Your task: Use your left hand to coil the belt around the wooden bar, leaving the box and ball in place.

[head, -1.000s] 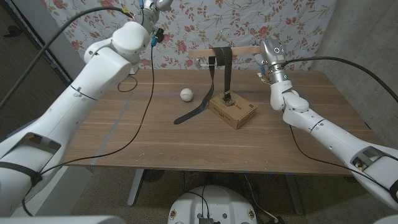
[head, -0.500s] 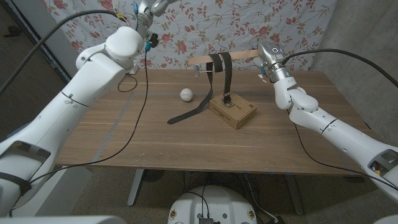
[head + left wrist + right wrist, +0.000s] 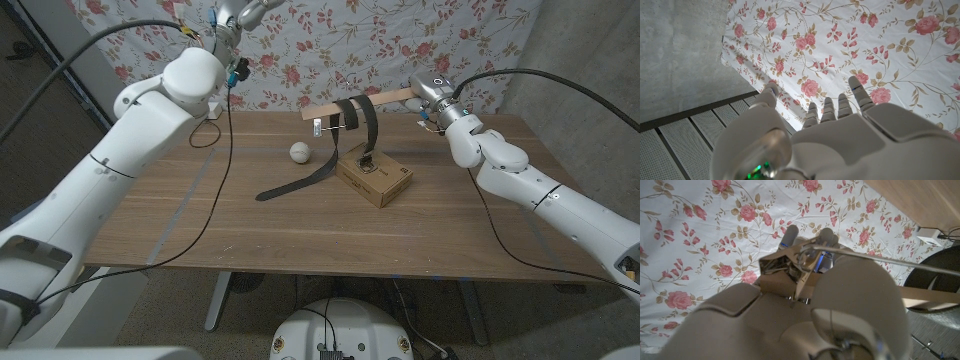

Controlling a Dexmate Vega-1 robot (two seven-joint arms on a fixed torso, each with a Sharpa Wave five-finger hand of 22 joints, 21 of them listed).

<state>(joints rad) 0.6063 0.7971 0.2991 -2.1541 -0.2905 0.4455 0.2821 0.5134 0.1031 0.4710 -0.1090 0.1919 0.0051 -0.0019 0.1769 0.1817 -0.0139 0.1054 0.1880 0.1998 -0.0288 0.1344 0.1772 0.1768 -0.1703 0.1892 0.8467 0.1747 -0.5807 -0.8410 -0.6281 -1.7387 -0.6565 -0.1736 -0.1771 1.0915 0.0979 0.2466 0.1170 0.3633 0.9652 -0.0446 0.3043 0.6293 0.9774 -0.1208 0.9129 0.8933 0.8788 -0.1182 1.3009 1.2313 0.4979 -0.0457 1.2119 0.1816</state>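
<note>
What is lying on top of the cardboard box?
The belt's buckle end rests on the box. Under the buckle, the box surface is covered and cannot be seen.

A dark, matt belt (image 3: 345, 130) of leather-like material drapes over a pale, unfinished wooden bar (image 3: 360, 100), above a desk (image 3: 250, 230) of smooth brown wood grain. A plain cardboard box (image 3: 373, 177) sits matt and tan beside a white ball (image 3: 299, 152) with a dull surface. The robot's arms wear glossy white plastic shells; the left hand (image 3: 840, 125) looks smooth, pale plastic. Behind hangs floral printed cloth (image 3: 330, 40); the wall (image 3: 680, 50) is rough grey concrete.
</note>
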